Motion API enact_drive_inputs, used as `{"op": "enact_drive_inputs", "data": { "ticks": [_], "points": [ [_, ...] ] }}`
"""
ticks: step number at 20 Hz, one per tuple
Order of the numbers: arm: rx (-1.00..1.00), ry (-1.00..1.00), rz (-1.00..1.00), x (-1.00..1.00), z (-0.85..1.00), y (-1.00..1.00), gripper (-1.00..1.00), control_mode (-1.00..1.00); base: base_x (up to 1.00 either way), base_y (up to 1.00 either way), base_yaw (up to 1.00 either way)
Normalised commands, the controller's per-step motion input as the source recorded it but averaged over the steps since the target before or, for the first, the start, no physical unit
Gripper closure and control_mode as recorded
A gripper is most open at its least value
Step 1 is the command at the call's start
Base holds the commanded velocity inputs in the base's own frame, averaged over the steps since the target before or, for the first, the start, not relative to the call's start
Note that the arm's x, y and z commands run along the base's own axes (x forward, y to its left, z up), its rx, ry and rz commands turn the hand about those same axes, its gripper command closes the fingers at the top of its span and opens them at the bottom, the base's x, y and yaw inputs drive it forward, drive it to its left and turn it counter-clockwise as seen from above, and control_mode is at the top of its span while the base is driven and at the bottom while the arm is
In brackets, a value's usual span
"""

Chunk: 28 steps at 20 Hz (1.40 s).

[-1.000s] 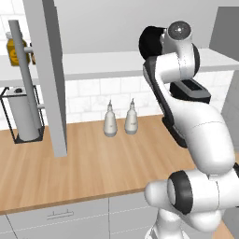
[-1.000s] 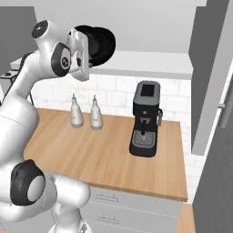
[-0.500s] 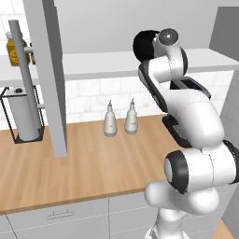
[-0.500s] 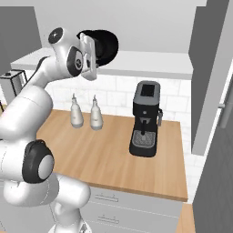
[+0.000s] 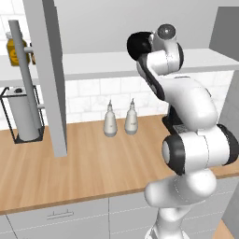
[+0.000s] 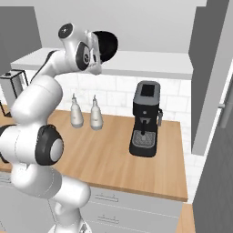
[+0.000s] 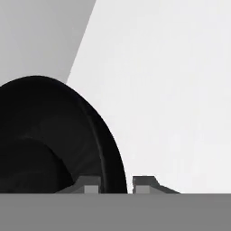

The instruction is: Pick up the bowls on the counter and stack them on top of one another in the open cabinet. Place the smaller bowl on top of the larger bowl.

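The gripper [image 7: 116, 184] has one small dark finger on each side of a black bowl's [image 7: 54, 140] rim, with only a narrow gap, so it looks like it is holding the bowl, though the tips are too small to be sure. The bowl [image 6: 105, 45] sits up high at the white shelf board [image 6: 150, 63] of the open cabinet [image 6: 207, 68], near the shelf's front edge. Down on the counter [image 5: 93, 163], two white bottles [image 5: 110, 126] stand side by side near the back edge.

Rendered kitchen, wood-grain counter [image 5: 84, 172] over grey drawer fronts [image 5: 60, 217], white tiled backsplash [image 6: 123, 93], espresso machine [image 6: 145, 119], open wall cabinet [image 5: 49, 70]
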Motion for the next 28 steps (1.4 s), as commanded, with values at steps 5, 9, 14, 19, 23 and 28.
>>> {"op": "enact_drive_inputs", "data": {
  "ticks": [5, 9, 14, 19, 23, 28],
  "points": [
    [0.00, -0.16, 0.03, 0.12, 0.00, 0.00, -1.00, -1.00, 0.00, 0.00, 0.00],
    [0.01, -0.33, 0.04, -0.15, 0.00, 0.00, -1.00, -1.00, 0.00, 0.00, 0.00],
    [0.08, -0.02, 0.07, -1.00, 0.03, -0.06, -1.00, -1.00, 0.00, 0.00, 0.00],
    [0.07, 0.11, 0.08, -1.00, 0.00, -0.12, -1.00, -1.00, 0.00, 0.00, 0.00],
    [0.00, 0.11, 0.11, -1.00, -0.19, -0.06, -1.00, -1.00, 0.00, 0.00, 0.00],
    [0.00, 0.26, 0.11, -1.00, -0.50, 0.00, -1.00, -1.00, 0.00, 0.00, 0.00]
  ]
}}
